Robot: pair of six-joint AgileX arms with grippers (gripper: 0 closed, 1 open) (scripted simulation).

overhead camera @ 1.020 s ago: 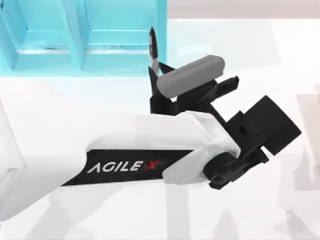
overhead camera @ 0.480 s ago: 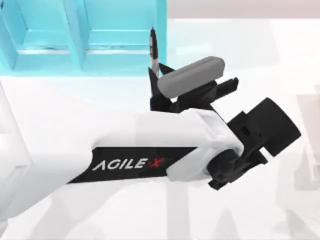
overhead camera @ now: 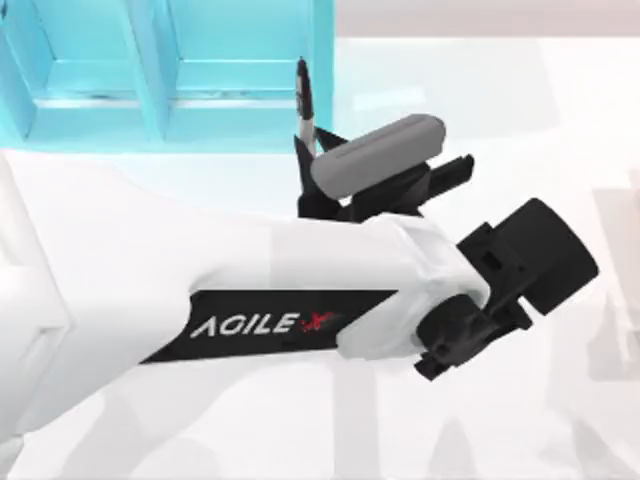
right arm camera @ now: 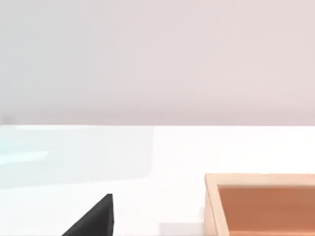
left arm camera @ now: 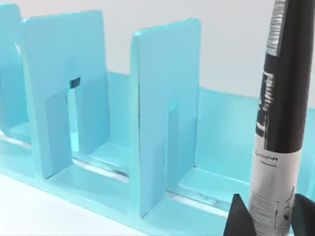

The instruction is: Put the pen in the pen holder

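Your left gripper (left arm camera: 268,216) has its fingers closed on the pen (left arm camera: 280,113), held upright beside the turquoise shelf unit (left arm camera: 162,123). You're at the pen holder; next, lower the pen in. I can't tell the right gripper's state.

The top view looks straight down on the white worktop (overhead camera: 560,110), close above the left arm (overhead camera: 200,300). The left wrist view faces the turquoise shelf unit (left arm camera: 162,123) from nearby, shared with the top view. The right wrist view skims low across the worktop toward a wooden box (right arm camera: 261,204).
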